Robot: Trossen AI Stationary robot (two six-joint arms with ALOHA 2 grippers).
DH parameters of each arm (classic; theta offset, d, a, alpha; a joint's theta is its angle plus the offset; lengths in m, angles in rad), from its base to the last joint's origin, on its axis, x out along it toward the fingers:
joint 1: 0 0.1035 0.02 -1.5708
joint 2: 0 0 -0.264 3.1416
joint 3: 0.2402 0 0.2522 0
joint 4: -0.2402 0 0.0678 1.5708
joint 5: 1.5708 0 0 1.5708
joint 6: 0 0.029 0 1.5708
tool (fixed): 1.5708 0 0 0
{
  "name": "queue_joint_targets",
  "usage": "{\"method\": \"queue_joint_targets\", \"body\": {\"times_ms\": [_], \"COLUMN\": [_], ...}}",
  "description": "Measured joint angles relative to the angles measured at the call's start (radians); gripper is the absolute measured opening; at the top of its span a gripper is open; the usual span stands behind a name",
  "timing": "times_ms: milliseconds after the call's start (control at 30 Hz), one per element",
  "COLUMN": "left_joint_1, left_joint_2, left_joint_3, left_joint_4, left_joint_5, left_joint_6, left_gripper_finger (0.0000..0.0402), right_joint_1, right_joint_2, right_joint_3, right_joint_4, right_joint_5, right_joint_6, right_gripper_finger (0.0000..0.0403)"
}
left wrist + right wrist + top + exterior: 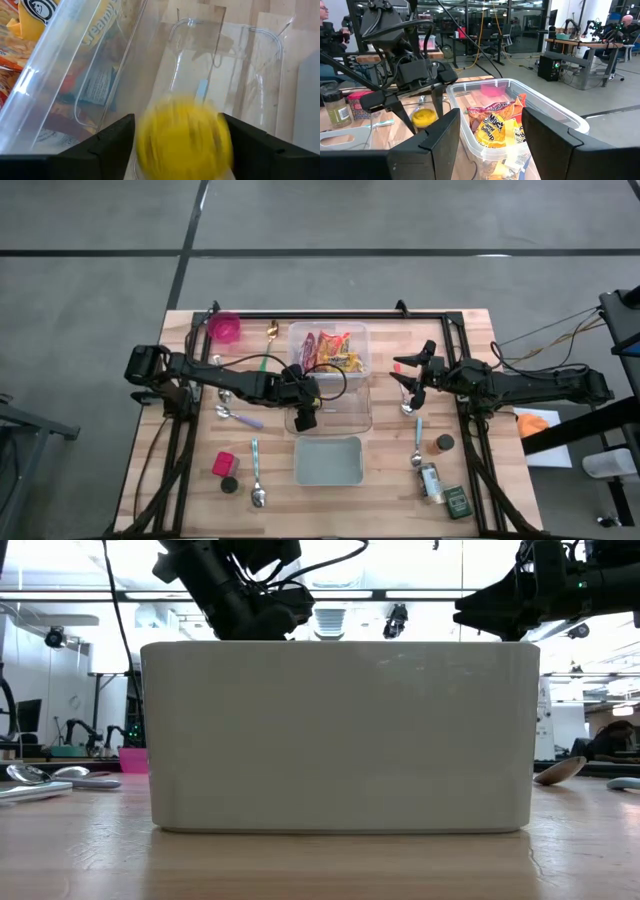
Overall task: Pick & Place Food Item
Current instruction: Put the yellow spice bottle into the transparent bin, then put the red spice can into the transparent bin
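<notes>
Between the left gripper's (177, 145) wide-apart jaws sits a blurred yellow item (182, 137), over a flat clear lid (260, 75); whether it touches either jaw is unclear. Looks small, rounded, likely light and slippery, so best taken across its middle. Beyond, the snack tub (555, 112); right gripper (490, 145) hovers part-open, empty.

A round yellow thing (182, 136) fills the bottom middle of the left wrist view, between black fingers (107, 137). The clear bin (330, 352) in the middle of the high view holds red, orange and yellow snack bags (328, 350). A pink cup (225, 329) sits upper left. The tray (328, 461) is pale grey-green.
</notes>
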State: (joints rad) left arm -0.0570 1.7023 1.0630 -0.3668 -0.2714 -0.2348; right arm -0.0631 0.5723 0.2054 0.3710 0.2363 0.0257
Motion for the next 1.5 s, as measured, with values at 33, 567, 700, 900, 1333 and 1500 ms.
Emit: {"method": "queue_joint_targets", "body": {"times_ms": [33,567,700,900,1333,1500], "left_joint_1": [0.0,0.0,-0.001,-0.008,-0.083,-0.122], "left_joint_2": [0.0,-0.039,-0.04,-0.073,-0.33,-0.447], "left_joint_3": [0.0,-0.005,-0.005,-0.005,-0.074,-0.147], "left_joint_4": [0.0,-0.011,-0.015,0.029,0.055,0.022], "left_joint_5": [0.0,0.032,0.029,0.045,0.04,0.033], "left_joint_6": [0.0,-0.013,-0.012,0.002,0.044,-0.047], "left_gripper_finger": [0.0291,0.0366,0.0366,0.0366,0.0366,0.0366], "right_joint_1": [0.0,0.0,0.0,0.0,0.0,0.0], "right_joint_2": [0.0,0.0,0.0,0.0,0.001,0.001], "right_joint_3": [0.0,0.0,0.0,0.0,0.0,0.0], "right_joint_4": [0.0,0.0,0.0,0.0,-0.002,-0.001], "right_joint_5": [0.0,0.0,0.0,0.0,0.0,0.0], "right_joint_6": [0.0,0.0,0.0,0.0,0.0,0.0], "right_gripper_finger": [0.0211,0.0211,0.0211,0.0211,0.0211,0.0211]}}
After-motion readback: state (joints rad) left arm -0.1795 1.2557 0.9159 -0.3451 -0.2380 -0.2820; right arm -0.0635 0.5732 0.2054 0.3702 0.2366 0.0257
